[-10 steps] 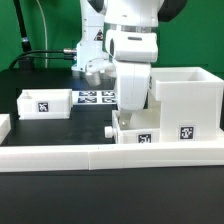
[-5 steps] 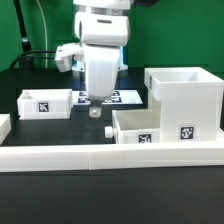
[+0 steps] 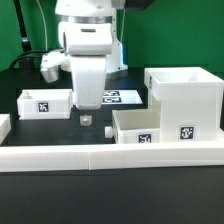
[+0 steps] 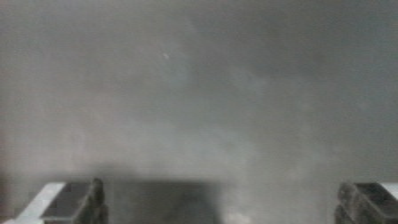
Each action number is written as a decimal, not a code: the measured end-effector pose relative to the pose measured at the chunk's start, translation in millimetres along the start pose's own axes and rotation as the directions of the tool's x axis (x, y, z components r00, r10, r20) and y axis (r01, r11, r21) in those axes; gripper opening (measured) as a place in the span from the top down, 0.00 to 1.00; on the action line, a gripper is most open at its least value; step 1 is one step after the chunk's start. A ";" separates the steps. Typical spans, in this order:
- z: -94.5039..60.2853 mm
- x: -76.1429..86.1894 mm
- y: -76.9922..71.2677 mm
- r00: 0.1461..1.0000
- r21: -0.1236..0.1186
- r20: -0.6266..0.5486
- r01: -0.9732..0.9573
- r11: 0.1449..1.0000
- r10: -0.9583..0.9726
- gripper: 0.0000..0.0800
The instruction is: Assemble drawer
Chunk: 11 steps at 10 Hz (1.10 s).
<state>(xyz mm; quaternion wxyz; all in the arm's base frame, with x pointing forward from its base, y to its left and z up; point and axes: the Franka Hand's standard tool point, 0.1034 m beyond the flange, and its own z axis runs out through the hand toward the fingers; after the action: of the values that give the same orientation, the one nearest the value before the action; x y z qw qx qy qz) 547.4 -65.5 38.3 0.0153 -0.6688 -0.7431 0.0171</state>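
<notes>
The large white cube-like housing (image 3: 185,100) stands at the exterior view's right, open side up. One knobbed tray (image 3: 140,127) sits just to the left of it by the rail, knob (image 3: 108,131) pointing to the exterior view's left. The other tray (image 3: 45,102) sits at the left. My gripper (image 3: 88,117) hangs low over the table between the two trays, touching neither. The wrist view is blurred. It shows only grey table with my gripper (image 4: 222,200) spread wide, its fingers (image 4: 71,200) at the corners and nothing between them.
The marker board (image 3: 120,97) lies flat behind my gripper. A long low white rail (image 3: 110,155) runs along the front. Dark cables and a green backdrop are at the back.
My arm has swung from over the right tray toward the exterior view's left. It now hangs between the two trays. The trays and housing have not moved.
</notes>
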 end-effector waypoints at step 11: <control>13.9 50.2 1.1 0.993 0.044 -0.098 -0.064 0.997 0.068 0.19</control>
<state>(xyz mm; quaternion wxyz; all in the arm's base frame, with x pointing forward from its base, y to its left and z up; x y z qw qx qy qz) 542.5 -15.5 24.3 0.0654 -0.6926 -0.7184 -0.0006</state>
